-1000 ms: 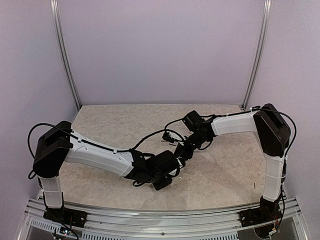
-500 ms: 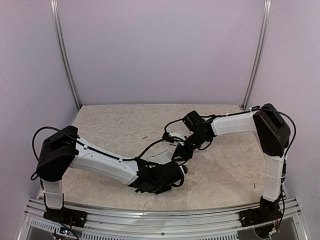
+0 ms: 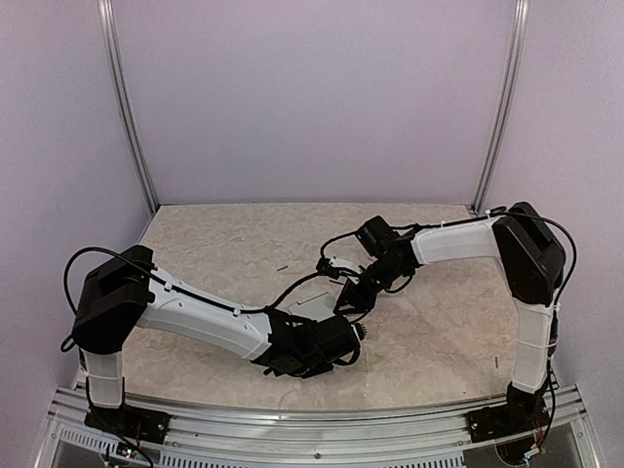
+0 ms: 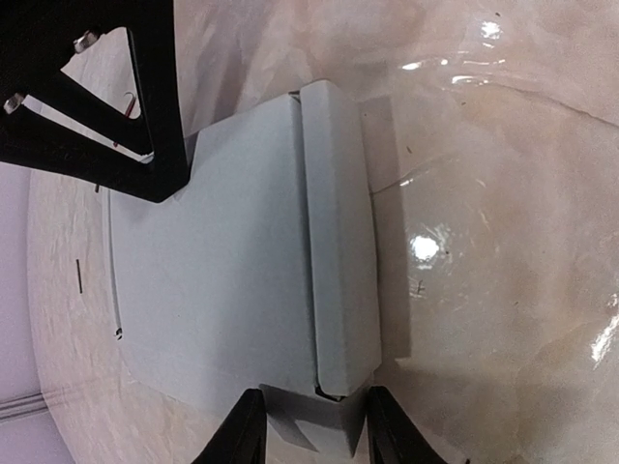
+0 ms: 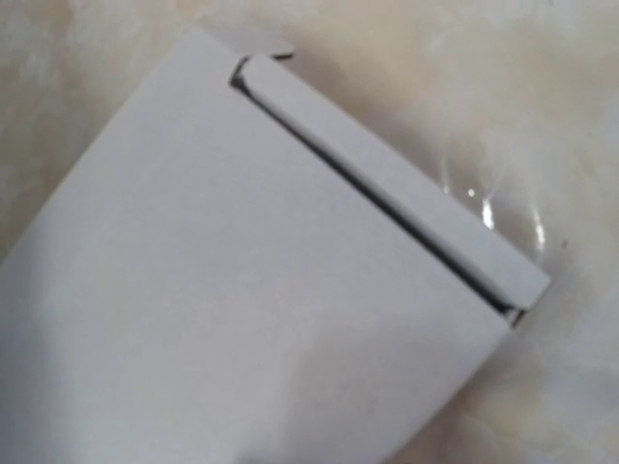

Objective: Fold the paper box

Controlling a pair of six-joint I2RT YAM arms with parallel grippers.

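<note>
Directly ahead of the left tool (image 4: pixel 314 418), whose two black fingers stand apart at the bottom edge of the left wrist view, lies the pale grey-white thin-card paper box (image 4: pixel 222 271). Its small end tab sits between those fingers; I cannot tell whether they pinch it or merely flank it. From there the box's long axis runs across the frame, to the left, flat on the marbled beige surface (image 4: pixel 503 290). The black right tool (image 3: pixel 353 295) reaches the box's far end at the upper left, and I cannot tell its grip. The left tool looks nearer the unfinished end. The box appears nearly closed: broad smooth top, a long tucked flap along its right side, corners slightly agape.
</note>
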